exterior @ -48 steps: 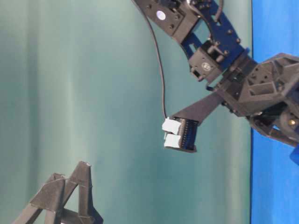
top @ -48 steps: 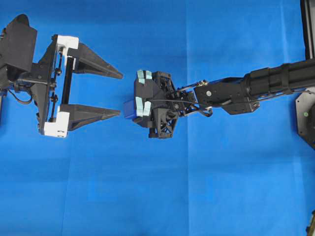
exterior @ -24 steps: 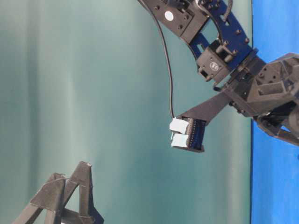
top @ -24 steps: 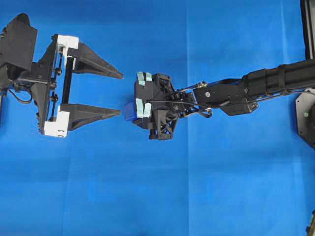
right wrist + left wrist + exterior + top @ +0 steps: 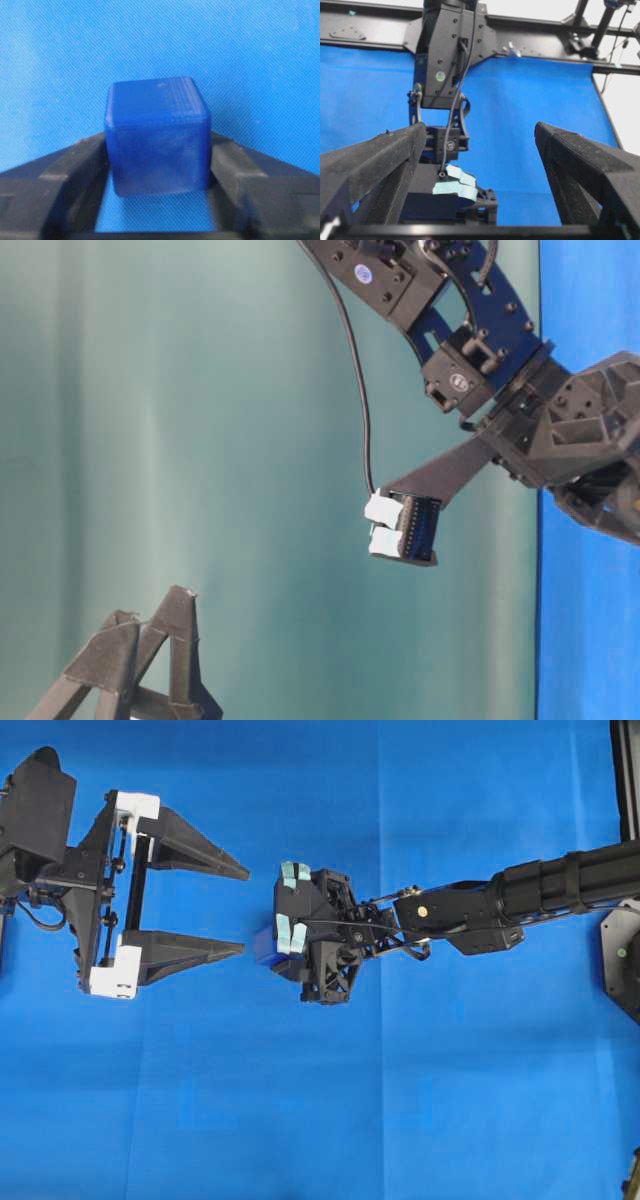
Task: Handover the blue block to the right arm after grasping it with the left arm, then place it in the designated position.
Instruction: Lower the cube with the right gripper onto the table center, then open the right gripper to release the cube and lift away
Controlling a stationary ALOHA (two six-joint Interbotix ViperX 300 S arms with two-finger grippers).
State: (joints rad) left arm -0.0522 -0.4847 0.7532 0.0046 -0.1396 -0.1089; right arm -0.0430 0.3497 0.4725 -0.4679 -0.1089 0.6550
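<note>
The blue block (image 5: 156,135) is a small dark blue cube, and it fills the space between the two black fingers (image 5: 75,170) of my right gripper (image 5: 156,146). The fingers press against both of its sides. From overhead, the right gripper (image 5: 272,938), with its mint-green parts, points down over the middle of the blue cloth. Only a corner of the block (image 5: 262,947) shows at its left. My left gripper (image 5: 245,912), with white brackets, hovers wide open just left of it, holding nothing. In the left wrist view its fingers (image 5: 380,160) frame the right gripper (image 5: 455,186).
A blue cloth (image 5: 420,1100) covers the table. The right arm (image 5: 560,885) reaches in from the right edge. A black frame (image 5: 545,30) runs along the cloth's far side in the left wrist view. At table level a black finger (image 5: 150,660) stands at the lower left.
The right gripper with the block has shifted slightly, lower and to the right in the table-level view. The left gripper has stayed where it was, wide open.
</note>
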